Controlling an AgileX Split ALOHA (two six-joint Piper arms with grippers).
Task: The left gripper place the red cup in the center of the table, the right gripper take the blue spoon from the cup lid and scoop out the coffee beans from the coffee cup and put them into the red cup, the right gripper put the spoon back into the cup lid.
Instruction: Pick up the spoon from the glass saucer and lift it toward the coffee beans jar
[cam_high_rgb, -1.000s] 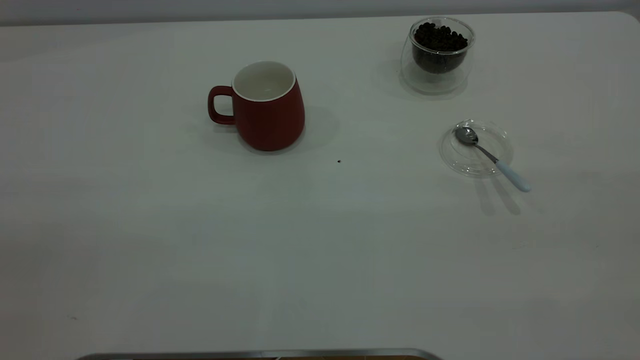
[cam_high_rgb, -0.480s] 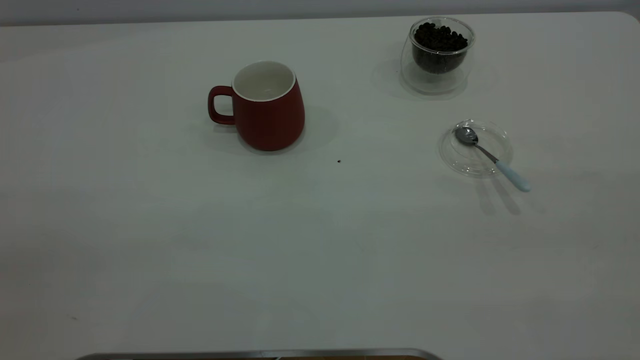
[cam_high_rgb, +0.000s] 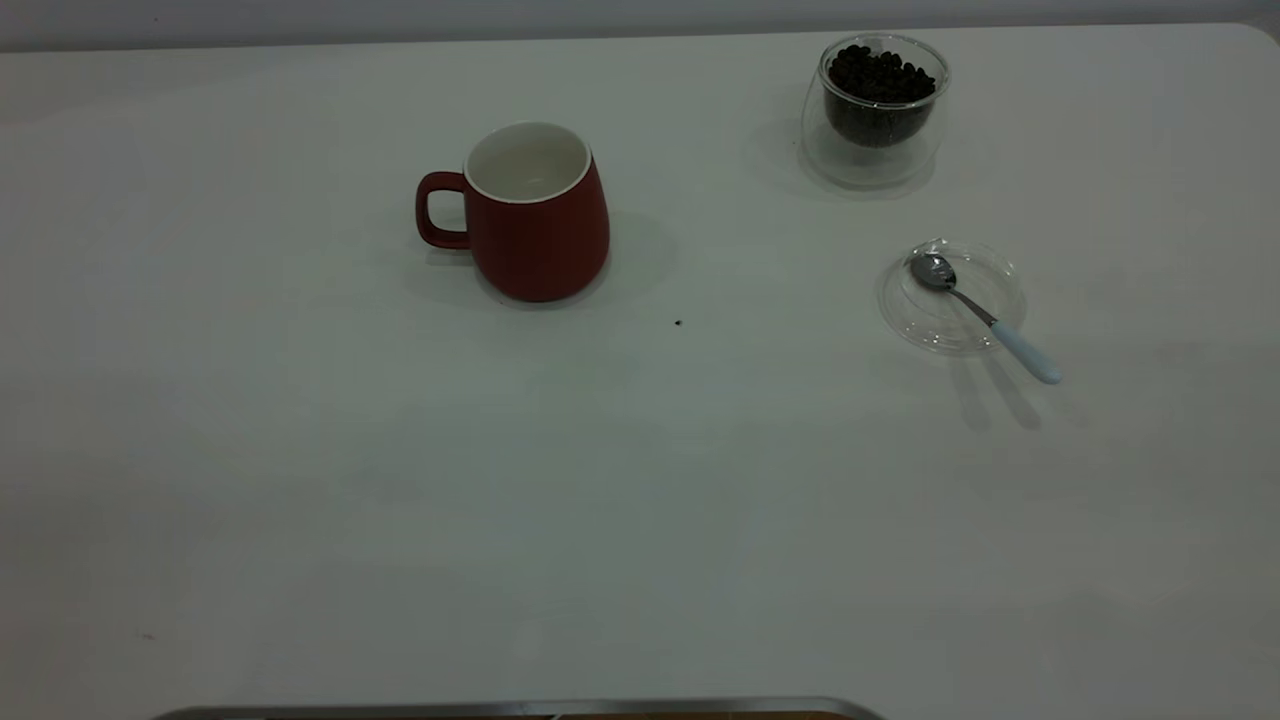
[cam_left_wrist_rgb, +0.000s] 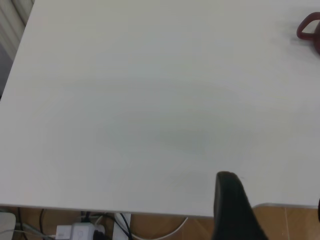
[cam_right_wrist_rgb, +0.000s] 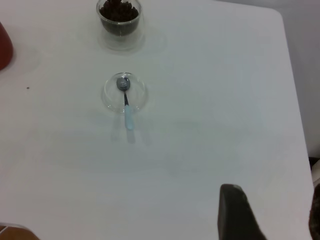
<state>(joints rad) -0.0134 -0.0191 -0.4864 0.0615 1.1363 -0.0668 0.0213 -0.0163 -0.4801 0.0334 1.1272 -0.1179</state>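
White table (cam_high_rgb: 640, 500) fills the scene. The red cup (cam_high_rgb: 538, 212) stands upright, well beyond the left gripper (cam_left_wrist_rgb: 235, 210), handle toward it; that gripper is open. The blue spoon (cam_high_rgb: 985, 317) lies bowl-down in the cup lid (cam_high_rgb: 950, 295), far ahead of the right gripper (cam_right_wrist_rgb: 240, 215), which is partly open. The coffee cup (cam_high_rgb: 875, 110) holds coffee beans (cam_high_rgb: 880, 75).

Blue spoon (cam_right_wrist_rgb: 125, 102) on cup lid (cam_right_wrist_rgb: 110, 101)
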